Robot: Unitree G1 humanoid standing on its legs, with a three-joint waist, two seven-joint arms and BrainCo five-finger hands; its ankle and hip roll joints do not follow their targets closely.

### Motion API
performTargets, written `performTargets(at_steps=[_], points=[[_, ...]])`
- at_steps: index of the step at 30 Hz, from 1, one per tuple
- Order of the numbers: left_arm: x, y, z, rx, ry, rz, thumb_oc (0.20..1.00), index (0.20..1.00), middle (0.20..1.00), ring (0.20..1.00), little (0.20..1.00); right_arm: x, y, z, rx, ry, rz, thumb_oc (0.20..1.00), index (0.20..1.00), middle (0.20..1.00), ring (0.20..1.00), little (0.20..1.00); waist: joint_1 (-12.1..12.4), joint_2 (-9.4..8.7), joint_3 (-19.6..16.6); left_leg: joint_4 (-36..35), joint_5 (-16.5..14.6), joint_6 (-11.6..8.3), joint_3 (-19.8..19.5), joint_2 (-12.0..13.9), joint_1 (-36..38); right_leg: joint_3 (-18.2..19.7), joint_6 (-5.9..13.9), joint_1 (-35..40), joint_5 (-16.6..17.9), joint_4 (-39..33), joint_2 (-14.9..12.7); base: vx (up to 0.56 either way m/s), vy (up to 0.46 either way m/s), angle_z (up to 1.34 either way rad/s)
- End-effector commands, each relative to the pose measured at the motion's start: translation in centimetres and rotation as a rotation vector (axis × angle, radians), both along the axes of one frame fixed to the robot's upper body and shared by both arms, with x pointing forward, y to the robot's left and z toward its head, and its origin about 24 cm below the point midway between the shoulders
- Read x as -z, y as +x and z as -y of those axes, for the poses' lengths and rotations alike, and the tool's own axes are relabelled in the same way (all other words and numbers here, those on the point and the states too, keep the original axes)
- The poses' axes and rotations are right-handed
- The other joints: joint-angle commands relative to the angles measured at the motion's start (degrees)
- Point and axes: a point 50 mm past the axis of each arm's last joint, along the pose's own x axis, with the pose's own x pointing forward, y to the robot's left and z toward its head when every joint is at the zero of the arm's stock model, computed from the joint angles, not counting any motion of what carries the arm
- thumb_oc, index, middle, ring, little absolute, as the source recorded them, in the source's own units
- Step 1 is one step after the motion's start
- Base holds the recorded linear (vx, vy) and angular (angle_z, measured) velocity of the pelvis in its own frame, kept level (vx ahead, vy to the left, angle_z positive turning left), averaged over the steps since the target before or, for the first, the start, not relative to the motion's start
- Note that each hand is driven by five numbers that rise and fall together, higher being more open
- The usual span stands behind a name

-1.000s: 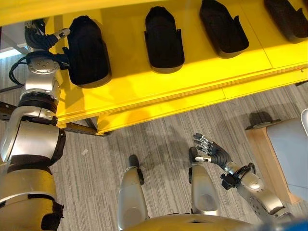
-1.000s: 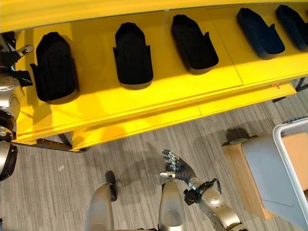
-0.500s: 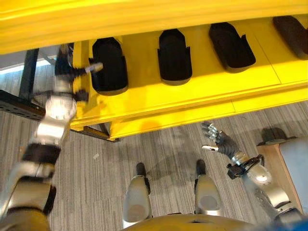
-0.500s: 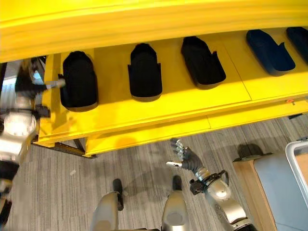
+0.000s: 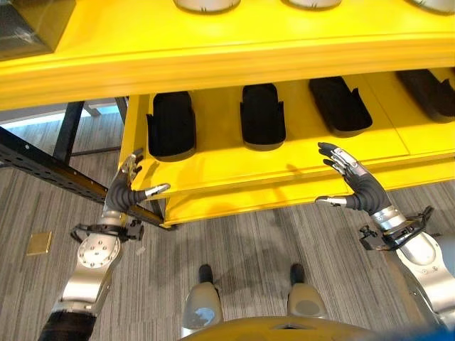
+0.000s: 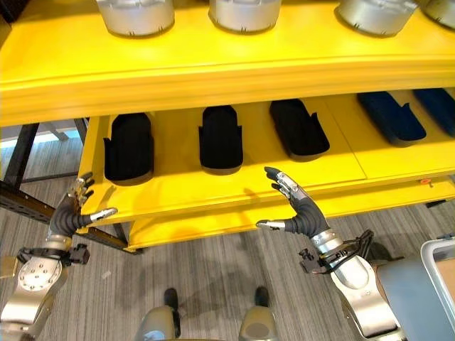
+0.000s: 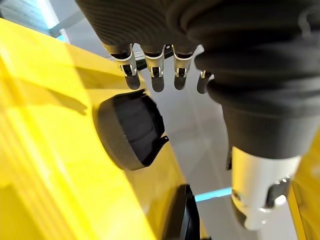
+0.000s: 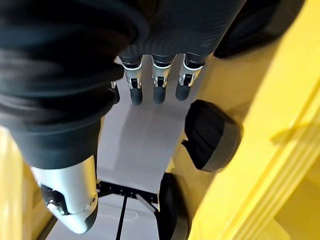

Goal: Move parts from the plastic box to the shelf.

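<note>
On shelf (image 5: pixel 234 167), parts (image 5: pixel 262 115) lie front-to-back.

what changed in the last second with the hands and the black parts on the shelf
The left hand came off the leftmost black part and moved back to the shelf edge, open. The right hand rose from near the floor to the shelf front, open. The camera tilted up. The black parts stayed in their row.
</note>
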Motion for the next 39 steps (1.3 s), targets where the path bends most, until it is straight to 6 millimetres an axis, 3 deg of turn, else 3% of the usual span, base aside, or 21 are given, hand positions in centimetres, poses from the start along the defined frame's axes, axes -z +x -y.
performTargets(at_steps=[1,2,9,22,30,39], points=[[-2.2,-0.3,0.0,0.067,0.043,0.091,1.000,1.000,1.000,1.000,1.000,-2.9,-0.2,-0.7,-0.069,-0.022,0.162,1.000,1.000,1.000,1.000,1.000,0.82,-0.75,-3.50,-0.69,1.33,1.62,1.05,2.05,0.46,-1.21,0.35,-0.57,0.04,2.42,-1.10,0.05,-0.024,-0.04],[-1.2,-0.6,0.4,0.071,-0.033,0.059,1.000,1.000,1.000,1.000,1.000,-3.2,0.1,-0.9,-0.073,-0.008,0.179,1.000,1.000,1.000,1.000,1.000,1.08,-0.86,-3.79,-0.97,1.38,1.75,1.11,2.10,1.01,-1.27,0.30,-0.11,0.01,2.31,-1.01,0.04,-0.018,-0.03],[0.0,-1.2,1.5,0.104,-0.088,0.001,1.000,1.000,1.000,1.000,1.000,-4.3,1.6,-1.6,-0.062,0.013,0.242,1.000,1.000,1.000,1.000,1.000,1.87,-0.97,-4.45,-1.42,1.16,1.95,1.11,2.06,2.31,-1.94,0.29,1.36,-0.44,2.15,-1.03,0.02,-0.015,0.00],[0.5,-0.2,4.1,0.193,-0.198,-0.030,1.000,1.000,1.000,1.000,1.000,-4.9,6.8,-5.1,-0.007,0.162,0.252,1.000,1.000,1.000,1.000,1.000,3.73,-0.14,-4.47,-1.02,1.14,2.20,0.39,1.57,2.36,-2.08,-0.25,1.88,-1.09,2.82,-0.95,0.01,-0.008,0.02],[0.0,0.6,5.2,0.246,-0.222,-0.027,1.000,1.000,1.000,1.000,1.000,-6.7,10.6,-7.9,0.042,0.228,0.262,1.000,1.000,1.000,1.000,1.000,5.01,1.86,-1.87,0.18,1.72,2.15,-0.15,0.94,0.12,-1.48,-0.68,-0.92,-1.27,5.32,-1.18,-0.06,-0.002,0.04],[-0.5,1.0,5.3,0.269,-0.224,-0.022,1.000,1.000,1.000,1.000,1.000,-10.4,13.2,-8.2,0.100,0.192,0.345,1.000,1.000,1.000,1.000,1.000,5.51,3.83,1.29,1.02,2.42,2.19,-0.12,0.51,-2.17,-0.32,-1.09,-5.28,-1.56,8.83,-1.40,-0.07,0.007,0.01]])
